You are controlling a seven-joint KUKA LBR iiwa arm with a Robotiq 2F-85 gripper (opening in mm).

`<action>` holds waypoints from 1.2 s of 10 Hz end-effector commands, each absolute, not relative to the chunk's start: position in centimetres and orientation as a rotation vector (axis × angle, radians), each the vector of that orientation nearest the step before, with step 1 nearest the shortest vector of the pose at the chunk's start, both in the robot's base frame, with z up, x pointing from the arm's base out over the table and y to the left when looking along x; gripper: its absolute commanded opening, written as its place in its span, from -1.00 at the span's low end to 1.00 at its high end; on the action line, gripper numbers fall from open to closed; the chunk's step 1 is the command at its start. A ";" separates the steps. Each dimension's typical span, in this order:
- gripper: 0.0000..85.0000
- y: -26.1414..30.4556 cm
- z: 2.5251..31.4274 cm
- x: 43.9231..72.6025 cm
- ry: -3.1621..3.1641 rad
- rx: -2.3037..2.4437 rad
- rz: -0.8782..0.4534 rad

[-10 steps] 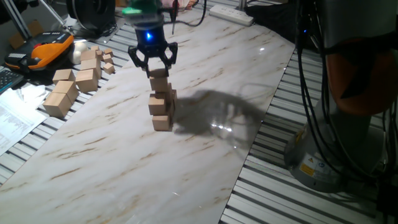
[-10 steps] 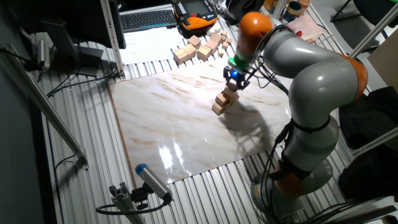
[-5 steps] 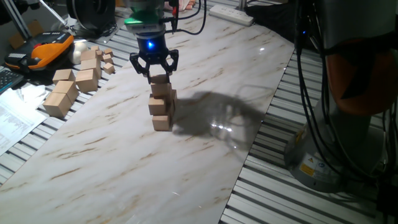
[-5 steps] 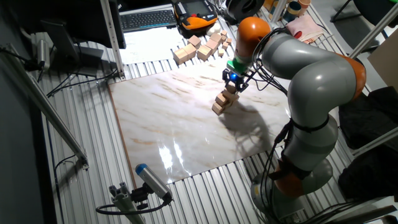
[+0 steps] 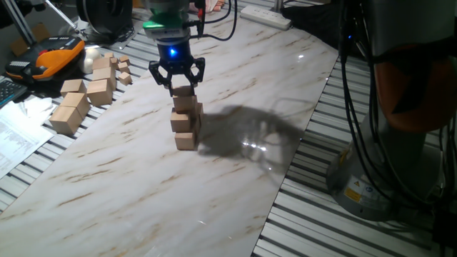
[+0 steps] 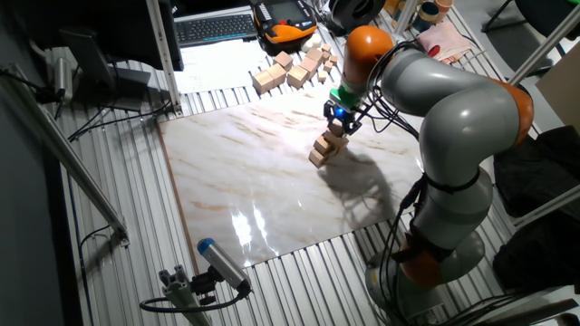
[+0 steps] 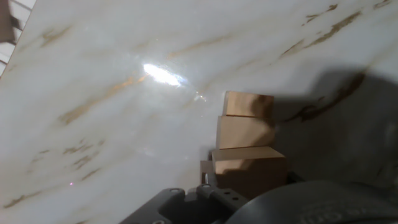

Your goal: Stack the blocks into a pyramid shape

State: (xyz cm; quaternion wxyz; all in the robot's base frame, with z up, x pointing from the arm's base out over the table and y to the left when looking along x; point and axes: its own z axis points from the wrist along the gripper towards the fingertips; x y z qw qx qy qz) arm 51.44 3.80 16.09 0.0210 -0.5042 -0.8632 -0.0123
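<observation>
End effector (image 5: 177, 78) astride top block (image 5: 184, 91)

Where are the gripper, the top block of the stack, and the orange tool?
gripper (image 5: 176, 84): one fixed view, between fingertips.
top block (image 5: 184, 91): one fixed view, front face.
orange tool (image 5: 57, 56): one fixed view, orange body.

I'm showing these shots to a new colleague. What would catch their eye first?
A stepped pile of small light-tan wooden cubes rises mid-slab on the white marble-patterned tabletop. The black two-finger gripper straddles its top cube. Spare pale wooden blocks lie at the table's edge.
</observation>
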 end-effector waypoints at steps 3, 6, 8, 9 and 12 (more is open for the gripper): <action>-0.20 3.8 16.0 51.4 -2.675 -1.577 -0.020; -0.20 3.9 16.0 51.4 -2.675 -1.591 0.003; -0.20 3.9 16.0 51.4 -2.674 -1.593 0.004; 0.20 3.9 16.0 51.4 -2.674 -1.593 0.000; 0.60 3.9 16.0 51.5 -2.673 -1.593 -0.008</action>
